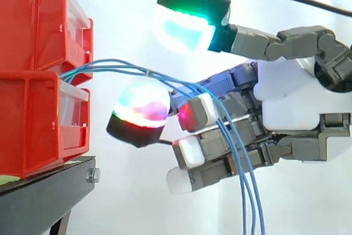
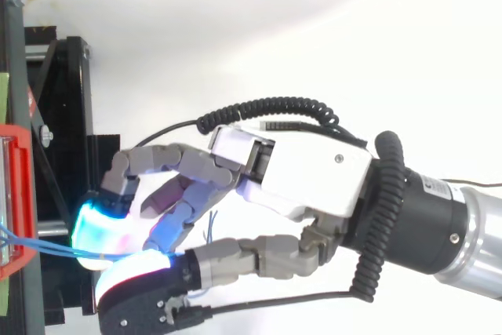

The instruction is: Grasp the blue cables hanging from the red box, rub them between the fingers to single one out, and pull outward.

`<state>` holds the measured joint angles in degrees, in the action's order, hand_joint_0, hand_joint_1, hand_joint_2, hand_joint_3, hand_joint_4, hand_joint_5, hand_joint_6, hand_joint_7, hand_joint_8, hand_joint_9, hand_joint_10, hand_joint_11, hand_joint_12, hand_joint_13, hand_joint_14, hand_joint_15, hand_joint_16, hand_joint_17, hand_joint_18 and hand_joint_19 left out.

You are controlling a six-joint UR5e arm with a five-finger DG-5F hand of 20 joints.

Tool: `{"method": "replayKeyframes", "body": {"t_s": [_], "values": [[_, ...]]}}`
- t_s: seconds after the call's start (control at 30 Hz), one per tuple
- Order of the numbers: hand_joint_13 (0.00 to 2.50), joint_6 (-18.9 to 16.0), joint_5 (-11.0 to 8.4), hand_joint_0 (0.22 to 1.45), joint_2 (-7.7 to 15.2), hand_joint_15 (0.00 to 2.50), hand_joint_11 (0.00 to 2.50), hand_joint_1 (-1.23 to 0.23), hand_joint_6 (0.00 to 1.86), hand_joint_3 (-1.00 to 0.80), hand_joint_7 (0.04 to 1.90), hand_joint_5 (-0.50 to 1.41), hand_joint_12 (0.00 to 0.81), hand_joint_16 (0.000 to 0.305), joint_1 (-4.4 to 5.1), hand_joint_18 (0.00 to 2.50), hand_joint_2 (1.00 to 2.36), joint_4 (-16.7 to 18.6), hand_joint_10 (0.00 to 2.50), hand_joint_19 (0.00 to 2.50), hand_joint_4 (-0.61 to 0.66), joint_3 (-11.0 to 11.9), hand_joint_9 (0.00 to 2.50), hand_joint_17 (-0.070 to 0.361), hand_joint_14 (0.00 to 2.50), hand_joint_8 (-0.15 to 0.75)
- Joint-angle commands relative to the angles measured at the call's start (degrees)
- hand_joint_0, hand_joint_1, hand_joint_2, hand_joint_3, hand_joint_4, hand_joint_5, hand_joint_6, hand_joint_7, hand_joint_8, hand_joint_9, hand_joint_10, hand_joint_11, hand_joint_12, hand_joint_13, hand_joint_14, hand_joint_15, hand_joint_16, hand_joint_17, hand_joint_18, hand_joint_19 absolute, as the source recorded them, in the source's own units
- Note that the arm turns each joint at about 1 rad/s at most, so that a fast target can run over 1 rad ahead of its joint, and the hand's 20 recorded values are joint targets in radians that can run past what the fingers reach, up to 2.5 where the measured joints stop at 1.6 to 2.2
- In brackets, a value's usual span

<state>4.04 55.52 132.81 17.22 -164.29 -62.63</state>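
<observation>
We see the hand (image 1: pixel 291 97) reaching in from the right, close to the red bins (image 1: pixel 33 75) on the black stand (image 1: pixel 44 191). The blue cables (image 1: pixel 126 69) come out from between the two bins. They run across to the hand, lie over its fingers (image 1: pixel 190 115), and then hang down in front of them.

The hand looks spread open, not squeezing. One glowing green pad (image 1: pixel 184 28) is lifted high above the cables. A rounder, many-colored pad (image 1: pixel 143 105) sits just under them. From above, the cables (image 2: pixel 39 247) seem to pass between these two pads. From the side, though, the pads are well apart.

We think the hand is at the grasping step. The cables are resting on it but are not pinched yet. Next, the high pad should come down onto the cables so the two pads press them together. Then the pads can rub gently to pick out one cable. If the squeeze is too soft, the cables may slip off.
</observation>
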Motion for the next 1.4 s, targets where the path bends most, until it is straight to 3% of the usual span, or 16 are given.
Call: {"method": "replayKeyframes", "body": {"t_s": [0.0, 0.07, 0.2, 0.37, 0.5, 0.7, 0.83, 1.07, 1.37], "values": [[1.09, -2.5, -0.41, 0.64, -0.4, 0.72, 1.08, -0.61, 0.50, -0.41, 1.18, -0.14, 0.339, 0.037, -0.17, 0.64, 1.01, -7.2, 0.02, 0.42, 0.22, 2.8, 1.19, 0.083, 0.03, 0.279], [1.09, -3.7, -0.41, 0.64, -0.3, 0.72, 1.07, -0.62, 0.51, -0.41, 1.18, -0.14, 0.342, 0.037, -0.17, 0.64, 1.01, -10.4, 0.02, 0.42, 0.22, 2.8, 1.19, 0.083, 0.03, 0.274], [1.09, -4.8, -0.24, 0.64, -0.3, 0.73, 1.09, -0.62, 0.58, -0.39, 1.08, -0.15, 0.340, 0.037, -0.17, 0.64, 1.01, -13.1, 0.02, 0.43, 0.19, 3.8, 1.20, 0.083, 0.03, 0.271], [1.09, -5.1, -0.41, 0.66, -0.4, 0.73, 1.15, -0.68, 0.65, -0.38, 0.98, -0.16, 0.329, 0.037, 0.00, 0.64, 1.01, -13.1, 0.02, 0.44, 0.14, 4.0, 1.24, 0.083, 0.03, 0.253], [1.07, -4.5, -0.24, 0.66, -0.3, 0.72, 1.16, -0.69, 0.66, -0.38, 0.96, -0.16, 0.330, 0.037, 0.00, 0.64, 1.01, -13.4, 0.02, 0.44, 0.13, 5.6, 1.24, 0.083, 0.03, 0.253], [1.07, -2.0, -1.29, 0.65, -0.4, 0.72, 1.16, -0.70, 0.68, -0.36, 0.94, -0.16, 0.326, 0.037, 0.35, 0.65, 1.01, -13.2, 0.02, 0.45, 0.12, 5.0, 1.26, 0.083, 0.03, 0.255], [1.06, -1.8, -1.20, 0.65, -0.3, 0.72, 1.21, -0.72, 0.82, -0.23, 0.79, -0.19, 0.333, 0.037, 0.53, 0.65, 1.02, -13.4, 0.02, 0.45, 0.10, 5.0, 1.24, 0.084, 0.03, 0.250], [1.05, -1.8, -1.29, 0.64, -0.4, 0.71, 1.22, -0.73, 0.86, -0.13, 0.77, -0.19, 0.336, 0.039, 0.88, 0.67, 1.02, -13.4, 0.02, 0.46, 0.11, 5.0, 1.22, 0.088, 0.03, 0.263], [1.05, -2.1, -1.29, 0.62, -0.4, 0.71, 1.25, -0.72, 0.91, -0.44, 0.86, -0.16, 0.337, 0.038, 1.23, 0.69, 1.00, -13.4, 0.02, 0.46, 0.12, 5.0, 1.29, 0.085, 0.03, 0.274]]}}
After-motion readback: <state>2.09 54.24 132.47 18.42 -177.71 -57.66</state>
